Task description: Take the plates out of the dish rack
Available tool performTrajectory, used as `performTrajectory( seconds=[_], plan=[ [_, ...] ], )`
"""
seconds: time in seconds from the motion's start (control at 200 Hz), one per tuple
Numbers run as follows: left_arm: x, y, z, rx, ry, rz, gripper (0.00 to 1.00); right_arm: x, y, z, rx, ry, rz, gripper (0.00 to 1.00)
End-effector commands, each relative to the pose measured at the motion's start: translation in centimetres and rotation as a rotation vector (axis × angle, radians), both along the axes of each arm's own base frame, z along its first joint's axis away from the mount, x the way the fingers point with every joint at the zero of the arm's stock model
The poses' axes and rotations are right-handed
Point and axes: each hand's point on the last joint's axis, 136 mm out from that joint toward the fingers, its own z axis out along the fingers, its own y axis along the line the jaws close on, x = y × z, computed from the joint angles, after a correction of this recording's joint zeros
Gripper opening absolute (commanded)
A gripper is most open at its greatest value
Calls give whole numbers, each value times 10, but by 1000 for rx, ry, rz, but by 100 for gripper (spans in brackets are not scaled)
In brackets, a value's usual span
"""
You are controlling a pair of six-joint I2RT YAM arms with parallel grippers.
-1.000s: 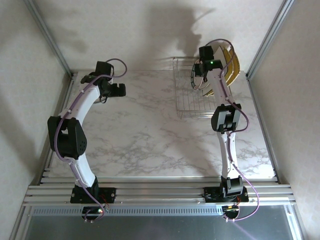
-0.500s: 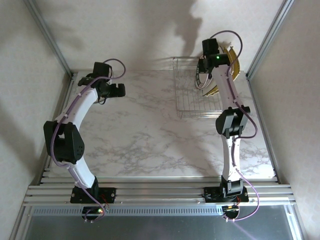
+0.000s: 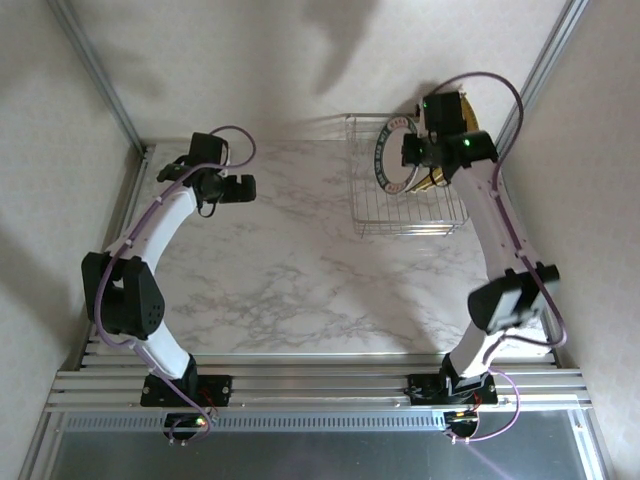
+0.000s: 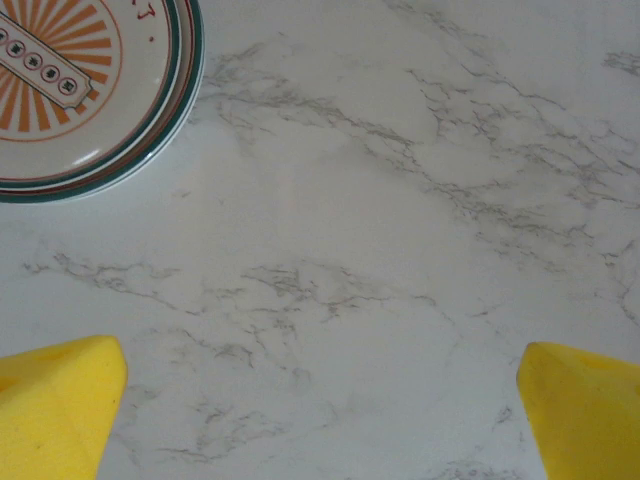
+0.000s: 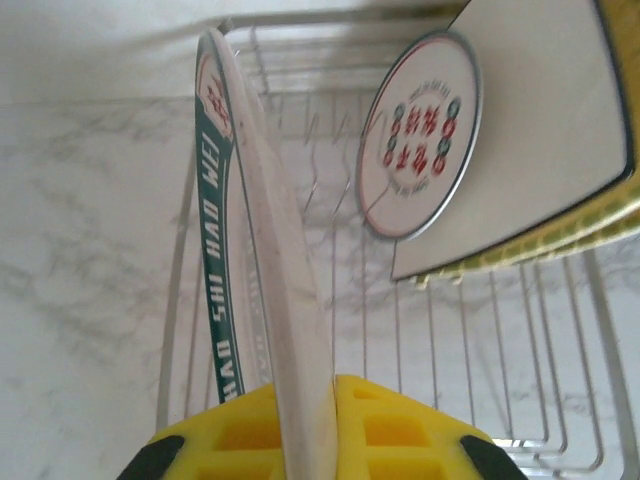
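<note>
Currently my right hand [image 5: 305, 425] is clamped on the rim of a round green-rimmed plate [image 5: 265, 230], held on edge over the dish rack [image 5: 500, 340]. The other plates [image 5: 540, 120] lean to its right; the bench [image 3: 300, 260] lies leftward. My left hand [image 3: 235, 187], spread wide, is well apart.

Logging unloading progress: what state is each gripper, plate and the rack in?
Left gripper: open, above the table.
Right gripper: shut on teal-rimmed plate.
Teal-rimmed plate: held upright, edge-on.
Orange-patterned plate: flat on the table.
Dish rack: holds small round plate and square plates.
</note>
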Motion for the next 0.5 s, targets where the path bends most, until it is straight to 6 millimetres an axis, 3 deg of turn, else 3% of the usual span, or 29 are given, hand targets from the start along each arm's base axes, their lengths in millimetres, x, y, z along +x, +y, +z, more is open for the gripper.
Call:
performTrajectory(
  seconds=[0.0,0.24,0.405,0.496],
  plan=[
    [-6,-7,9,-15,-22,-2,100,-23,20,13,183,-52,61,0],
    [-5,-24,6,-13,-21,-31,100,-79,45,-7,431,-13,162,0],
    [-4,-33,3,-21,-19,-45,100,-98,63,-5,590,-17,240,0],
    [-4,-37,3,-20,-18,-54,100,-102,72,-14,667,-1,266,0]
  ],
)
